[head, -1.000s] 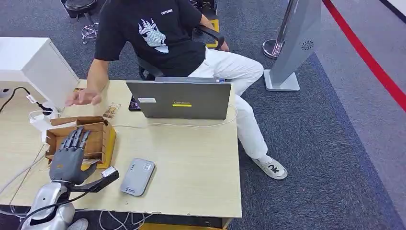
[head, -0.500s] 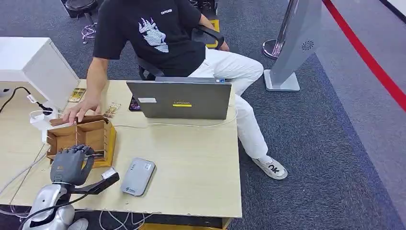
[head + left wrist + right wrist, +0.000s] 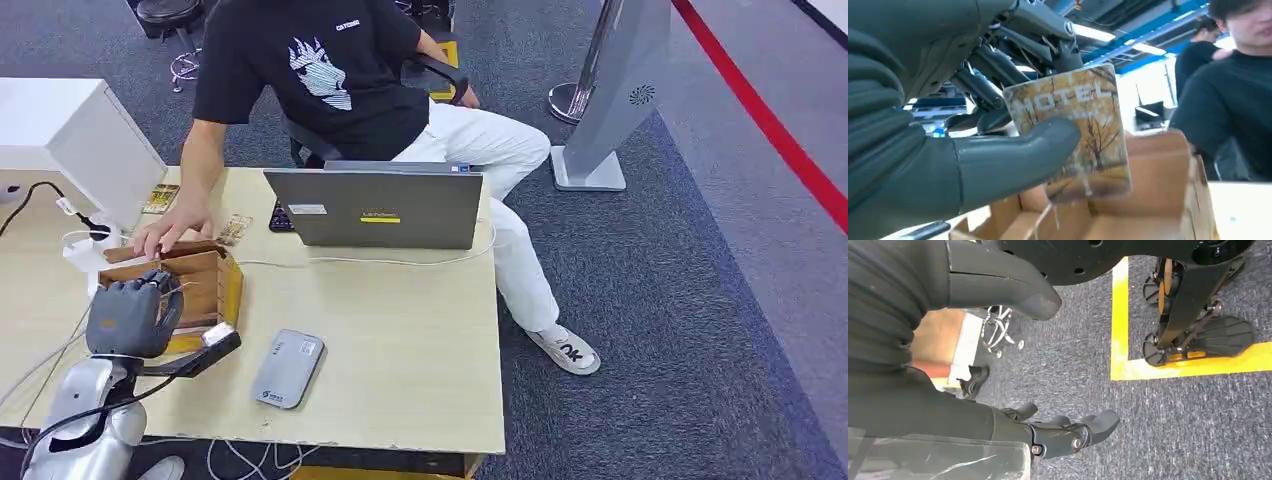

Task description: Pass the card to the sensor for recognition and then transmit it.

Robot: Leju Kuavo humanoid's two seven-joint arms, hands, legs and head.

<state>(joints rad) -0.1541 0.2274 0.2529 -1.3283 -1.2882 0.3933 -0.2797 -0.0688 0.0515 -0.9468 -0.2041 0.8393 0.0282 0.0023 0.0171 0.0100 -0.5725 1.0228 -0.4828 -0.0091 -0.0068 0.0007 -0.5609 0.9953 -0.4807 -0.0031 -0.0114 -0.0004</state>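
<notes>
Since a second ago the left hand (image 3: 125,317) has curled from spread fingers into a grip and drawn back over the wooden box (image 3: 215,285); it now pinches the card (image 3: 1075,131), printed "MOTEL", between thumb and fingers above the box's compartments. The person's hand (image 3: 170,232) has come down onto the box's far edge. The grey sensor (image 3: 287,368) lies on the table (image 3: 400,340) beside the box, the laptop (image 3: 375,208) behind. The right hand (image 3: 1068,432) hangs over the carpet, loose and holding nothing

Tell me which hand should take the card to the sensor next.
Left. The left hand already pinches the card above the wooden box, beside the grey sensor. The right hand hangs toward the floor.
</notes>
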